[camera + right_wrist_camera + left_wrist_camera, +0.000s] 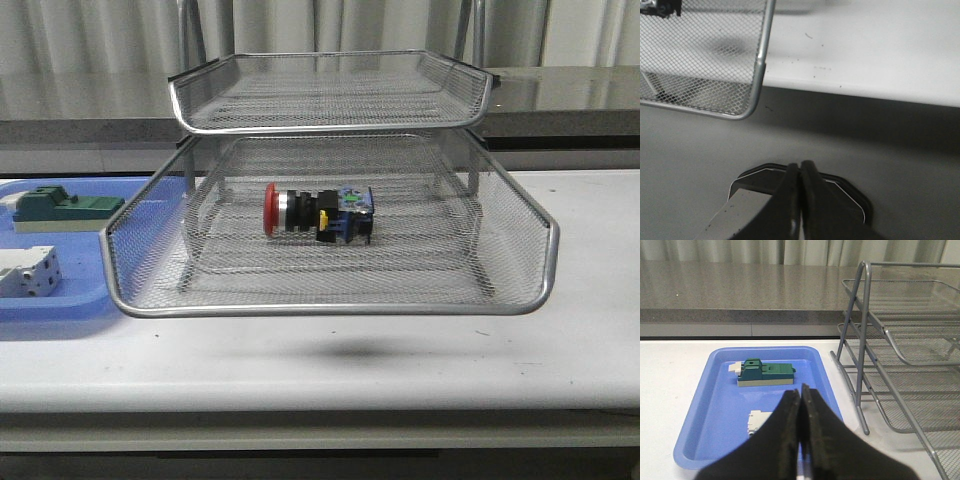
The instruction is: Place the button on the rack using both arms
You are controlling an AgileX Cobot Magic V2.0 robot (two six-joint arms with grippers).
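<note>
The button (318,213), with red cap, black body and blue rear block, lies on its side in the lower tier of the silver wire-mesh rack (330,308). A dark bit of it shows at the corner of the right wrist view (660,8). No arm shows in the front view. My left gripper (801,392) is shut and empty, above the blue tray beside the rack's legs (855,365). My right gripper (800,167) is shut and empty, above the table's front edge, off the rack's corner (757,75).
A flat blue tray (70,300) stands left of the rack and holds a green block (65,208) and a white terminal block (28,272). It also shows in the left wrist view (720,405). A grey counter ledge runs behind the table.
</note>
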